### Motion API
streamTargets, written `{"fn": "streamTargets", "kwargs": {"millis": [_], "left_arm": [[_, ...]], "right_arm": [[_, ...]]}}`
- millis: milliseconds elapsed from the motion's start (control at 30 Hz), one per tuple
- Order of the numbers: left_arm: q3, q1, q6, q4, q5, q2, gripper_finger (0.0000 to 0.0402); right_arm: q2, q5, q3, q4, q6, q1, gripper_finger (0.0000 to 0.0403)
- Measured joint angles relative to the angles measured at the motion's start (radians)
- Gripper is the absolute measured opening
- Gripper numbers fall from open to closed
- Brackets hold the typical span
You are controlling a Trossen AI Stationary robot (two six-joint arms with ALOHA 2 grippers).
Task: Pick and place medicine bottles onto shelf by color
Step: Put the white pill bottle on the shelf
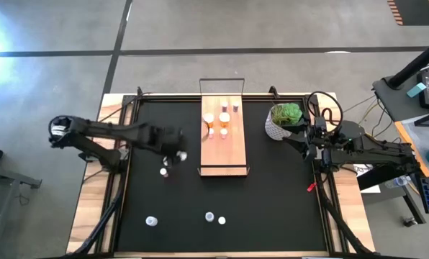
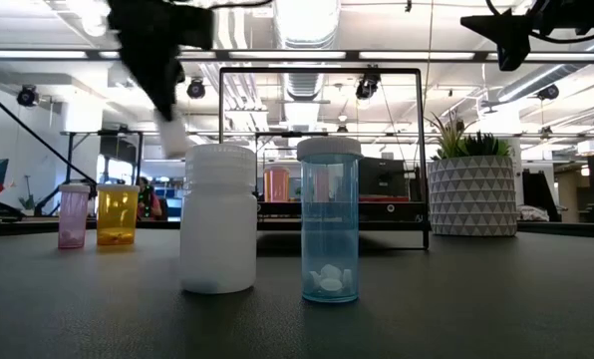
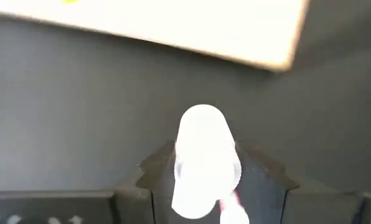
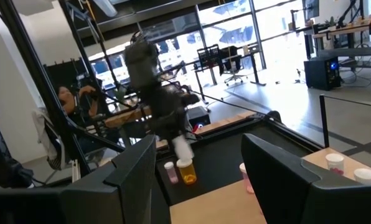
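My left gripper point(image 1: 177, 152) hangs above the black mat, just left of the shelf point(image 1: 232, 155), shut on a white medicine bottle point(image 3: 201, 143). Under it a pink bottle point(image 2: 73, 214) and an orange one point(image 2: 117, 212) stand on their bases on the mat. Several orange and pink bottles point(image 1: 224, 117) stand on the far half of the light-wood shelf. A white bottle point(image 2: 217, 219) and a pale blue one point(image 2: 329, 221) stand near the front edge. My right gripper point(image 4: 198, 180) waits open at the right, beside the plant. My left gripper pinches the white bottle by its sides point(image 3: 180, 163) between its two fingers point(image 3: 154, 177). The fingers slant steeply down from above. The bottle is lifted clear of the mat and sticks out tilted below the fingertips point(image 2: 172, 135).
A green plant in a white patterned pot point(image 1: 283, 121) stands right of the shelf. A third small bottle point(image 1: 151, 221) stands at the front left. The shelf's dark wire frame point(image 2: 322, 70) rises at its ends. Bare mat point(image 1: 272, 187) lies between the shelf and the front bottles.
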Motion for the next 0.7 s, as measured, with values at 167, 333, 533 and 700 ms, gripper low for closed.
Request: {"fn": "streamTargets", "kwargs": {"millis": [167, 333, 533, 700], "left_arm": [[0.107, 0.154, -0.209, -0.014, 0.078, 0.056, 0.0132], [0.22, 0.203, -0.347, -0.008, 0.118, 0.138, 0.0132], [0.366, 0.204, -0.455, -0.019, 0.147, 0.308, 0.0132], [0.493, 0.202, -0.541, -0.113, 0.195, 0.432, 0.0132]], "right_arm": [[0.0, 0.0, 0.0, -0.001, 0.001, 0.0, 0.0226], [0.0, 0.0, 0.0, -0.001, 0.001, 0.0, 0.0226], [0.0, 0.0, 0.0, -0.001, 0.002, 0.0, 0.0226], [0.0, 0.0, 0.0, -0.001, 0.001, 0.0, 0.0226]]}}
